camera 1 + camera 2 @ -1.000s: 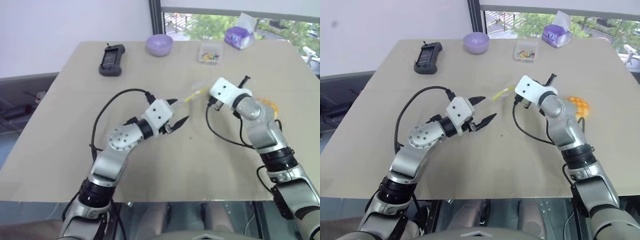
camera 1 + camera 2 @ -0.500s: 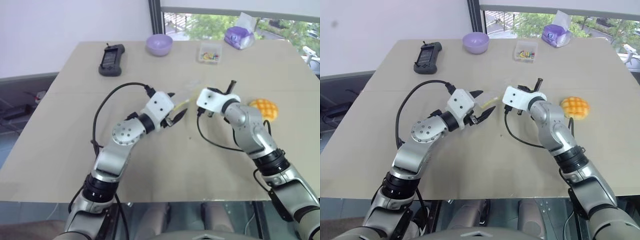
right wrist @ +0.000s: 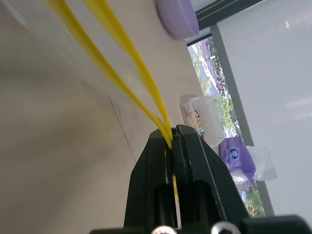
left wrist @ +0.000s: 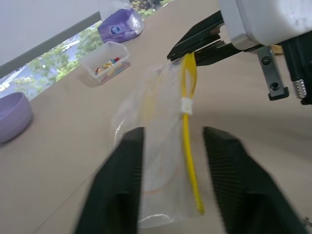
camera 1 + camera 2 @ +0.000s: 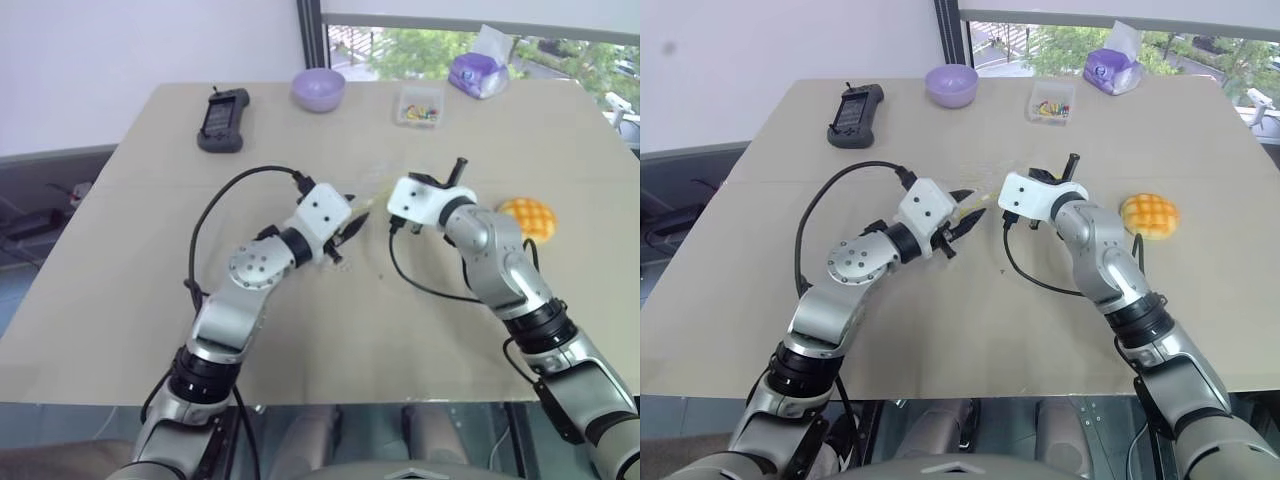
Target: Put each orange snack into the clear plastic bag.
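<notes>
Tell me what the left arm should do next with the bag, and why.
Probably close the left gripper on the near side of the clear plastic bag. The right gripper already pinches the yellow seal strip, and the bag hangs between the left fingers, so gripping there would let the arms pull its mouth open for the orange snack.

A beige table [image 5: 150,300] bears an orange snack [image 5: 527,217], purple bowl [image 5: 318,88], black handset [image 5: 222,119] and clear box [image 5: 419,104].
</notes>
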Available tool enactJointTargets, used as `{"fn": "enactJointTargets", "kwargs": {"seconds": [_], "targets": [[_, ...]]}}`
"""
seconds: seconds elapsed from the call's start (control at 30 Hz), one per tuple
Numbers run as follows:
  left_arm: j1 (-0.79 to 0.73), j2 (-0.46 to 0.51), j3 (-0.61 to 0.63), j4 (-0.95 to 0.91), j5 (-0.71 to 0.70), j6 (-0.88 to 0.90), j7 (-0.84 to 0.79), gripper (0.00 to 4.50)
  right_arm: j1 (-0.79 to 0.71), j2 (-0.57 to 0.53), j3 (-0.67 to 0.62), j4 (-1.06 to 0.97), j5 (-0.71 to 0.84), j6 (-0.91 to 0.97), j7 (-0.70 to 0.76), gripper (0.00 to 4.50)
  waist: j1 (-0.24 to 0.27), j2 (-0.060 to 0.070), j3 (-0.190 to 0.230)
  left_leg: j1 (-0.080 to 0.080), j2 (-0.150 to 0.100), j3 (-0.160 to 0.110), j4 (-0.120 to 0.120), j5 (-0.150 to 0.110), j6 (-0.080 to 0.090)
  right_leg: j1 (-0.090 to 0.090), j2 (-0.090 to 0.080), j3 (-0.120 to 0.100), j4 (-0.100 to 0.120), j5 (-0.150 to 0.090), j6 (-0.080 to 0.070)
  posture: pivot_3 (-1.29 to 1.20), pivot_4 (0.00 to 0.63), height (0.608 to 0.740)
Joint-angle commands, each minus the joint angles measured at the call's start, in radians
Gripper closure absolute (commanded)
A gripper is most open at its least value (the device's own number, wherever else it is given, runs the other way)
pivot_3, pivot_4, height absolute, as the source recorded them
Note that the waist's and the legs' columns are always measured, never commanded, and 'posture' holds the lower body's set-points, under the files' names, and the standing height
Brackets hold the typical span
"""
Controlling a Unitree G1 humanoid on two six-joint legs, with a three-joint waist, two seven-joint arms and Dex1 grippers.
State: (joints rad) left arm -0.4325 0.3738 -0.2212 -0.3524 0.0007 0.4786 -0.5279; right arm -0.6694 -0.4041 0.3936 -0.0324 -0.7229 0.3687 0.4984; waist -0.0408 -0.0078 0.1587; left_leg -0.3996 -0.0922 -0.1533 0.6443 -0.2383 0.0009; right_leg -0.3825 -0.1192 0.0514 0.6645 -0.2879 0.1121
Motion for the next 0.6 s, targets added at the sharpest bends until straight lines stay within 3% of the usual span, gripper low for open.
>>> {"fn": "enactJointTargets", "kwargs": {"seconds": [0.03,0.47,0.5,0.6], "targets": [[-0.023,-0.013,-0.005,-0.031,0.0,0.006,0.008,4.49,0.001,0.006,-0.004,-0.051,-0.012,0.0,0.001,4.5,0.0,0.0,0.0,0.0,0.0,0.0,0.0,0.0,0.0,0.0,0.0,0.0,0.0,0.0,0.0,0.0,0.15,0.74],[0.001,0.006,-0.01,-0.012,0.029,-0.033,0.013,4.49,0.015,0.007,-0.02,-0.078,0.022,0.014,0.055,4.5,0.0,0.0,0.0,0.0,0.0,0.0,0.0,0.0,0.0,0.0,0.0,0.0,0.0,0.0,0.0,0.0,0.15,0.74],[0.005,0.01,-0.008,-0.01,0.031,-0.042,0.012,4.5,0.016,0.005,-0.024,-0.089,0.029,0.013,0.065,3.88,0.0,0.0,0.0,0.0,0.0,0.0,0.0,0.0,0.0,0.0,0.0,0.0,0.0,0.0,0.0,0.0,0.15,0.74],[0.012,0.02,-0.004,0.004,0.04,-0.085,0.013,4.5,0.013,-0.005,-0.026,-0.1,0.028,0.002,0.065,2.71,0.0,0.0,0.0,0.0,0.0,0.0,0.0,0.0,0.0,0.0,0.0,0.0,0.0,0.0,0.0,0.0,0.15,0.74]]}}
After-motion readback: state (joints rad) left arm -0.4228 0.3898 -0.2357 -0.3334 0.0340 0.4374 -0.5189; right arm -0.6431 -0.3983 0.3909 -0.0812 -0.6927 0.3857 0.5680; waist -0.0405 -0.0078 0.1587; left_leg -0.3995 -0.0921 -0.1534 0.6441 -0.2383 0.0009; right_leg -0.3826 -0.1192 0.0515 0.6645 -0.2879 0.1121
